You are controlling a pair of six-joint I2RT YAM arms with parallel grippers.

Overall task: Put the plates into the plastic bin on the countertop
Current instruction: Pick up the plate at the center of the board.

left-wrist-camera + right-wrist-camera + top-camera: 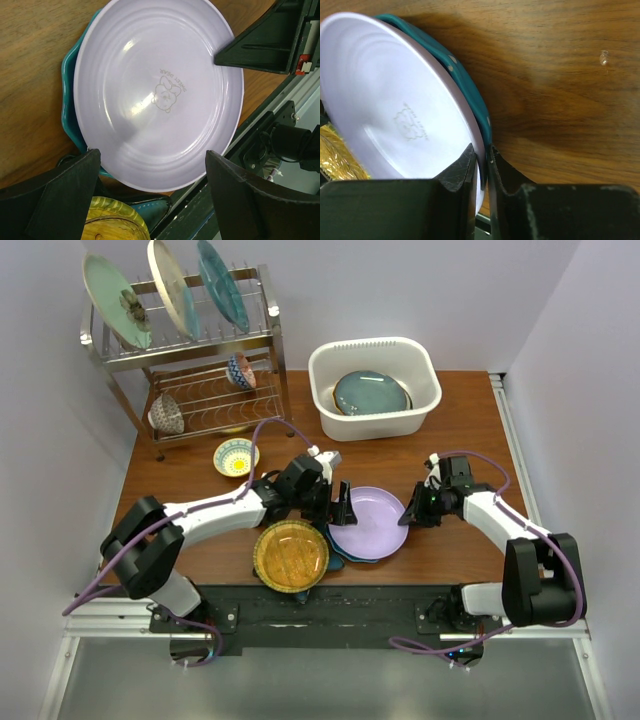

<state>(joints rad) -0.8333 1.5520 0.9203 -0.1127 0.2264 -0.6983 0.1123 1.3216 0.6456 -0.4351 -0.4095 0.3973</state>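
Reaching in low from the lower right of the top view, the right arm bent at the elbow, its right gripper (406, 517) clamped on the right rim of the lavender plate (370, 525). That plate lay over the teal star-shaped plate (67, 100) at lower centre of the countertop (470, 440). The left gripper (340, 510) hovered at its left edge, fingers spread wide. The plastic bin (375, 426) sat at upper right, holding a dark teal plate (370, 392).

Lab test cell (mock kitchen), white partition walls (420, 290), dish rack (205, 395)
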